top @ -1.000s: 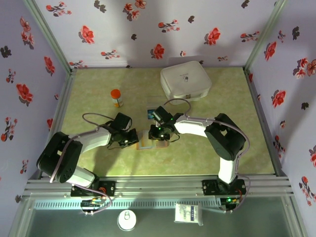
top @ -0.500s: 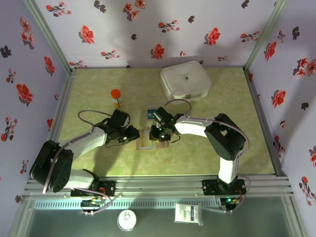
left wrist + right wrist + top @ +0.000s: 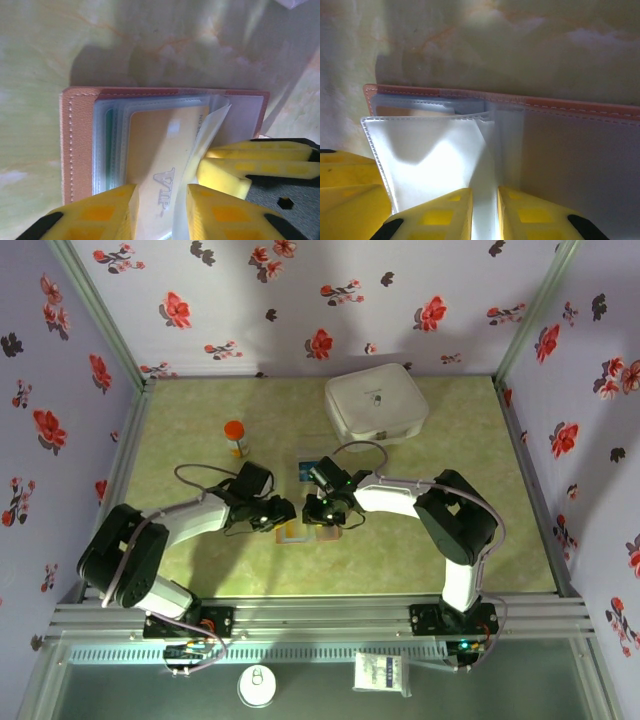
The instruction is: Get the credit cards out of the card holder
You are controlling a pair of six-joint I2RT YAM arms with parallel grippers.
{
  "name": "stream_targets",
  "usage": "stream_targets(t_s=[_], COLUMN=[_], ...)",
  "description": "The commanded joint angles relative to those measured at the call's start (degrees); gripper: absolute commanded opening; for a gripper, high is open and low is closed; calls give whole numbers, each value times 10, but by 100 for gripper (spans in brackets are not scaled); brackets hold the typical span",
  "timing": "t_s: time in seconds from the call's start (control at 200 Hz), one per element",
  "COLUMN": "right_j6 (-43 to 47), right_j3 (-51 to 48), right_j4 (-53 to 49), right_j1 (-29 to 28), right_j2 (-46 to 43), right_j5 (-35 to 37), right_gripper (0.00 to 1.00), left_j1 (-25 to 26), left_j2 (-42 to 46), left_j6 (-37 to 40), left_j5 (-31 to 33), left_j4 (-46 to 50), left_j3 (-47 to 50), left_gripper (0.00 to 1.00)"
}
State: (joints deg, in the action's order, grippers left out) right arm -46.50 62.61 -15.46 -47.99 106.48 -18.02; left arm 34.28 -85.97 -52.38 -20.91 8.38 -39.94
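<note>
The card holder (image 3: 300,530) lies open on the green table, tan leather (image 3: 77,135) with clear sleeves. A yellow-tan credit card (image 3: 160,145) marked VIP sits in its top sleeve, and a green card edge (image 3: 107,150) shows under it. My left gripper (image 3: 162,192) hovers at the holder's left side (image 3: 283,512), its jaws parted a little over the VIP card. My right gripper (image 3: 485,195) is part open around a clear sleeve of the holder (image 3: 520,102), lifting it; its fingers (image 3: 240,170) show in the left wrist view. A blue card (image 3: 308,469) lies on the table just behind.
A white rounded square case (image 3: 376,407) stands at the back centre-right. An orange-capped bottle (image 3: 235,437) stands behind the left arm. Flowered walls close in the table on three sides.
My left gripper was shut a second ago; its jaws have parted and it has moved right, over the holder's card. The right gripper has kept still on the sleeve.
</note>
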Motion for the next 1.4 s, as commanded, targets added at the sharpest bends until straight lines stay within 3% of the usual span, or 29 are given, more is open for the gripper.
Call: stream_targets(t_s=[0.0,0.295,0.625,1.125,1.395], right_j6=[12,12,40,46,50], right_j3=[-5,-3,-10,-95,-116], right_j4=[-16,-24,-57,-25,-30], right_j1=[2,3,19,73,82], right_j2=[0,-14,-87,-173,-193], right_j5=[4,6,43,33,32], right_gripper=[22,22,22,22,23], left_j1=[6,12,17,69,91], left_j2=[-16,-32,-43,-151,-191], left_j6=[-7,-13,-16,-23,-28], left_j5=[-17,-24,-23,-17,-18], left_j4=[-22,-28,-9,23,27], left_j3=[-21,-31,-68,-159,-201], left_gripper=[28,19,17,17,24])
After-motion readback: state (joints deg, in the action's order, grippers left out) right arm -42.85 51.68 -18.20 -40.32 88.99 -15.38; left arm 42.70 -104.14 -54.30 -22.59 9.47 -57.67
